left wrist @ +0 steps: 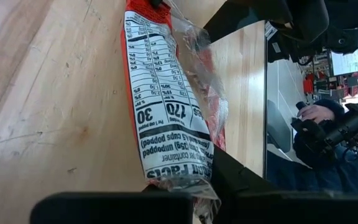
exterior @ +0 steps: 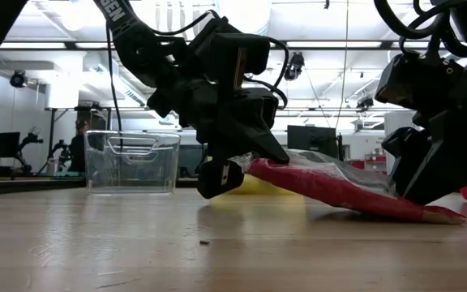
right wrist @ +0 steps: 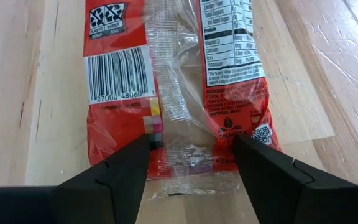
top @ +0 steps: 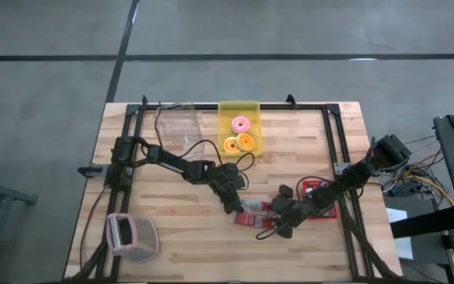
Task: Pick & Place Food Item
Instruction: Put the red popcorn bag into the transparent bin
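A red and clear snack packet lies on the wooden table between my two grippers. My left gripper is shut on the packet's left end, which is raised in the low view. My right gripper is open at the packet's other end, with one finger on each side of the end seam. In the low view that end rests on the table below the right gripper. My left gripper pinches the packet's clear end seam between its two fingers, coming slanting down from the table's left. That end is lifted off the table. The packet slopes down to its other end, which lies on the wood. My right gripper's open fingers stand over the packet's end; I cannot tell whether they touch it.
A yellow bin with three doughnuts stands at the far middle, with a clear tub to its left. A second red packet lies near the right arm. A pink and grey object sits at the near left.
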Available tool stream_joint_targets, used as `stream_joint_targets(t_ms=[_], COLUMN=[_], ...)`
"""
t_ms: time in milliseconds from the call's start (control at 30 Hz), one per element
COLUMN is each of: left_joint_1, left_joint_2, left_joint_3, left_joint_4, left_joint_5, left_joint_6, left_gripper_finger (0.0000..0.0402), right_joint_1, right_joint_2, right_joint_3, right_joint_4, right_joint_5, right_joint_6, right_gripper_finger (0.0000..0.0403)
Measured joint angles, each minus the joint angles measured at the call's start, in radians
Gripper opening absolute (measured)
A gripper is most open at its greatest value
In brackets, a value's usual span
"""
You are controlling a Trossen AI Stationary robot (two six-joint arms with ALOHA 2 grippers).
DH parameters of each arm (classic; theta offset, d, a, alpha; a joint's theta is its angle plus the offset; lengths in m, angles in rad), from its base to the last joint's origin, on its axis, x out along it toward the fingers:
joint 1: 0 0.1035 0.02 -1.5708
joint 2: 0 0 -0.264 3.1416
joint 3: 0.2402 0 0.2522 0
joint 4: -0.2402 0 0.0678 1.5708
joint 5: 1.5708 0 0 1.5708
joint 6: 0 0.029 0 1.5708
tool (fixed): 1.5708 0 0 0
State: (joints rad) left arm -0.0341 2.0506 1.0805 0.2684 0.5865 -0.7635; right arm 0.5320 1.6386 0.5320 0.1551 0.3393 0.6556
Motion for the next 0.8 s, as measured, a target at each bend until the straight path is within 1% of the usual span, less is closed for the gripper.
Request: stream_joint_targets(t_ms=[467,700,800], left_joint_1=[0.0,0.0,0.0], left_joint_2=[0.0,0.0,0.0], left_joint_3=[0.0,0.0,0.0], left_joint_4=[0.0,0.002,0.002], left_joint_5=[-0.003,-0.011,-0.011], left_joint_6=[0.0,0.002,0.004], left_gripper_finger=[0.0017,0.0017,0.0017], right_joint_1=[0.0,0.0,0.0], right_joint_2=[-0.015,-0.101,-0.146], right_joint_3=[0.001,-0.001,0.0], right_joint_4=[0.003,-0.024,-0.069], right_joint_5=[0.0,-0.01,-0.007], right_joint_6=[-0.004,-0.026,-0.027], right_gripper_finger=[0.0233,0.0233,0.0233])
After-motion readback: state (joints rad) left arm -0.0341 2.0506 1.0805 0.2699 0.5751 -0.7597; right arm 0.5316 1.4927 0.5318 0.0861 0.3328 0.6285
